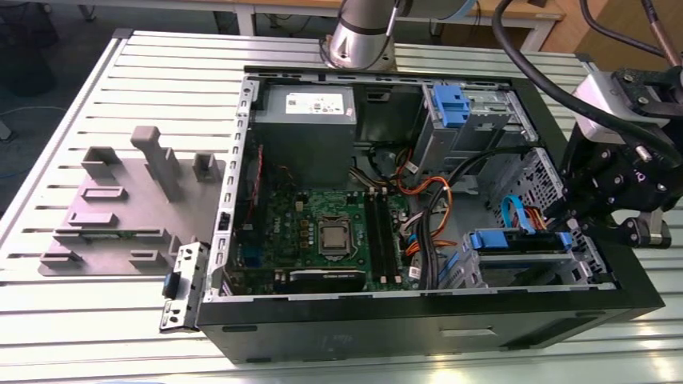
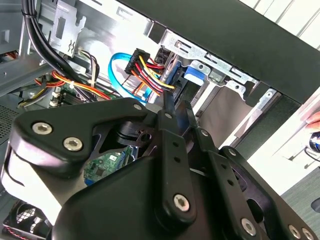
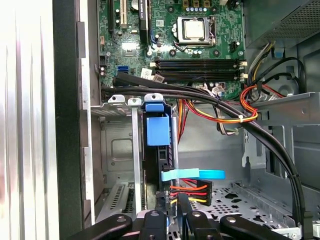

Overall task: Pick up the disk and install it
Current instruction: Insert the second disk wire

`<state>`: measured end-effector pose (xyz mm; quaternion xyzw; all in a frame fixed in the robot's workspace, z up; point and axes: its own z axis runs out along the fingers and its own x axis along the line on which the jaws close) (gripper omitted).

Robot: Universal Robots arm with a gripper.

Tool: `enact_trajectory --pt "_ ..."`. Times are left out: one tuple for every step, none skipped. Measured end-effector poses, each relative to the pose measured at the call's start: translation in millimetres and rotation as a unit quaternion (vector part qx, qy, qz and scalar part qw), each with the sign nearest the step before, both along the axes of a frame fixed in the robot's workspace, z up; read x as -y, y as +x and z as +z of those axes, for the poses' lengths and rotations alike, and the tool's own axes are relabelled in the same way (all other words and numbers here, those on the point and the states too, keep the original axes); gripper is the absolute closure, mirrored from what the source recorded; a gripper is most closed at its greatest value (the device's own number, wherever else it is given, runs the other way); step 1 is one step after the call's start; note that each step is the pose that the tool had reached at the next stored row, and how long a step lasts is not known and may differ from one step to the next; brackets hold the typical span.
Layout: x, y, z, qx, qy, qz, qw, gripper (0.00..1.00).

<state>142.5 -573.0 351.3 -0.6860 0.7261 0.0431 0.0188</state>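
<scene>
the disk (image 3: 159, 132) stands on edge in the drive bay at the corner of the open computer case (image 1: 427, 320), on the exterior view's right and toward its lower side. little of it shows beyond the narrow side: a blue plastic carrier with a square pull tab at one end and a dark strip of the drive running back from it. in the exterior view it (image 1: 513, 240) reads as a blue bar across the top of the grey metal cage, and in the second wrist view its blue frame (image 2: 197, 75) sits between the cage's silver walls.

the gripper (image 3: 170, 202) is lined up with the disk at the end away from the tab, right at the bay. whether its fingers are apart or clamped on anything cannot be told.

just beside that end lie a light-blue flat cable (image 3: 192, 174) and a black connector (image 3: 192, 192) with red, yellow and orange wires. thick black cables (image 3: 200, 97) run across the case past the tab end of the bay. beyond them is the green motherboard (image 3: 190, 30).

in the exterior view a second blue carrier (image 1: 453, 108) sits in the far bay, with the grey power supply (image 1: 304, 108) near it. the case lies on a slatted table (image 1: 96, 104), next to a grey fixture block (image 1: 117, 208).
</scene>
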Motion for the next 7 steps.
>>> enact_trajectory --pt "0.0 0.0 0.2 0.0000 -0.0001 0.000 1.00000 0.76" --pt "0.0 0.0 0.4 0.0000 -0.0001 0.000 1.00000 0.76" --pt "0.0 0.0 0.4 0.0000 -0.0001 0.000 1.00000 0.76" --pt "0.0 0.0 0.6 0.0000 -0.0001 0.000 1.00000 0.76" --pt "0.0 0.0 0.8 0.0000 -0.0001 0.000 1.00000 0.76" --pt "0.0 0.0 0.8 0.0000 -0.0001 0.000 1.00000 0.76" --pt "0.0 0.0 0.9 0.0000 -0.0001 0.000 1.00000 0.76"
